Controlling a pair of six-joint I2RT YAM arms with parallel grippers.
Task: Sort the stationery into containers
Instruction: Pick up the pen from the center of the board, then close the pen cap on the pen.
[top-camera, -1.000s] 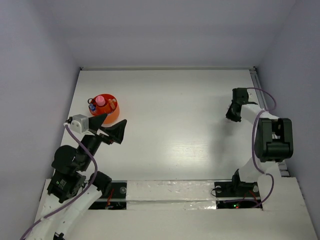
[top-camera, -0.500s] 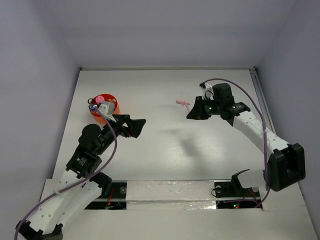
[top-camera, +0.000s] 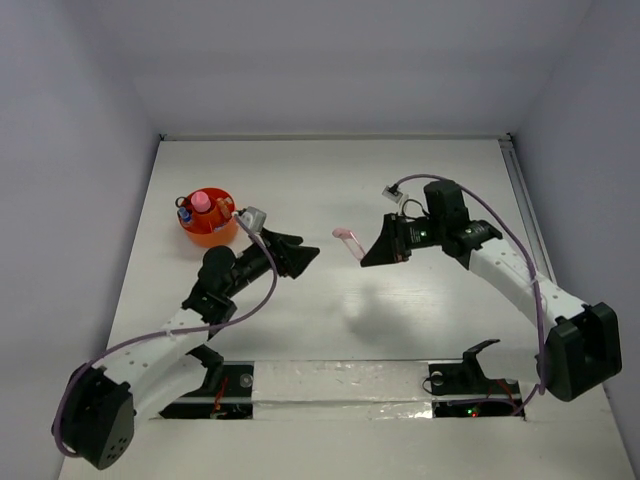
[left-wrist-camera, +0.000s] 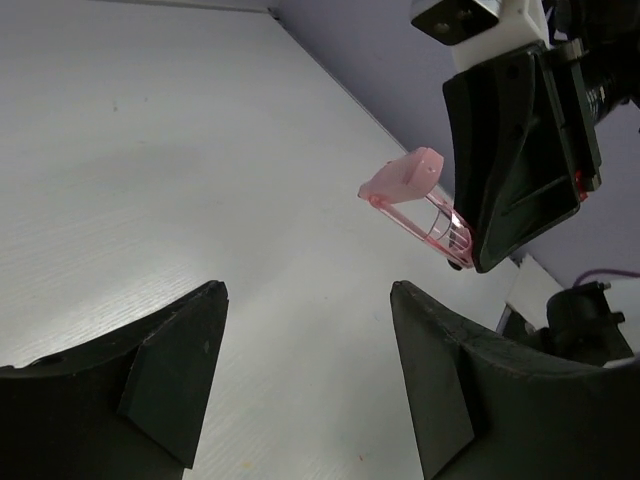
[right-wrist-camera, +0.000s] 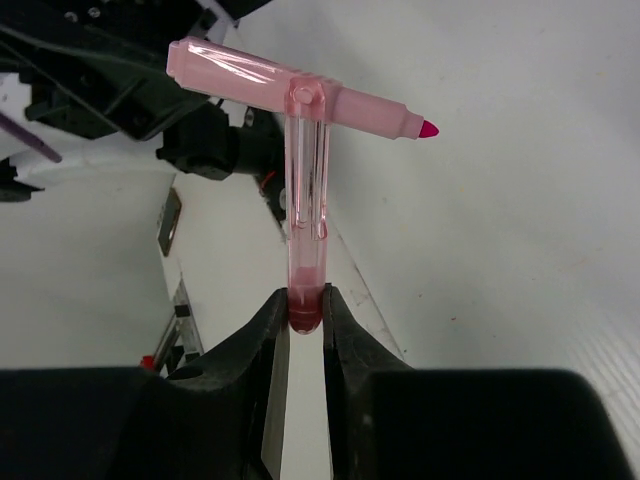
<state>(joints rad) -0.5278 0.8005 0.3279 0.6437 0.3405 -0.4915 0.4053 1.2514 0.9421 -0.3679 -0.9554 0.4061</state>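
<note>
1. The right hand (top-camera: 376, 248) is clamped on one end of the pink tube (top-camera: 347, 236) and holds it in the air above the middle of the tabletop (top-camera: 330, 170)
2. From the right wrist, the tube's near end is pinched between the 2 fingers of that hand (right-wrist-camera: 305, 305). The tube's far end carries a crosswise pink bar with a magenta tip
3. The left hand (top-camera: 296, 256) has its jaws apart with nothing between them. It points toward the tube, near it but not touching
4. From the left wrist, the tube (left-wrist-camera: 415, 195) hangs ahead of and above the 2 spread fingers
5. The orange-red cup (top-camera: 212, 237) stands on the tabletop at the far left, behind the left hand and well apart from the tube
6. A pink-topped item (top-camera: 200, 202) and a few other small pieces stand inside the cup; they are too small to tell apart
</note>
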